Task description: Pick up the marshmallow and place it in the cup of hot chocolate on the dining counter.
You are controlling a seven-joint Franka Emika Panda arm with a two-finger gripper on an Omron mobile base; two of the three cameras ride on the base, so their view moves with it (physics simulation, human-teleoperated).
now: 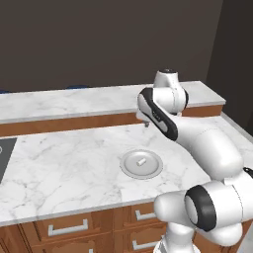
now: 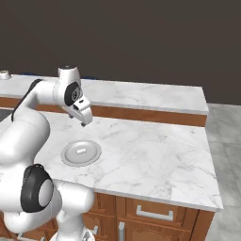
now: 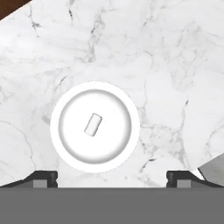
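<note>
Marshmallow (image 3: 92,124): small white stubby cylinder lying on its side near the middle of the round grey plate (image 3: 70,151). In the hand view its long axis runs on a diagonal, upper end tipped to the right. The left base view shows it (image 1: 141,161) as a pale sliver in the plate's shallow well (image 1: 129,170); the right base view shows the same (image 2: 81,151), plate rim at (image 2: 70,161).

The plate sits flat on the dining counter (image 1: 64,168), on the lower marble level, toward the front edge above the wooden drawers (image 1: 66,228). A raised marble ledge (image 1: 74,104) runs behind it over a reddish-brown wood strip. The dark corner of a cooktop (image 1: 5,154) shows at the left edge of the left base view.

Gripper (image 2: 83,123): hangs in the air over the counter, almost straight above the plate and well up from it, touching nothing. It points down at the marble. In the hand view its fingertips (image 3: 43,178) stand far apart at the two bottom corners, with the plate between and beyond them; nothing is held.

A small pale round object (image 2: 4,74) rests on the raised ledge at the far left of the right base view; too small to identify.
</note>
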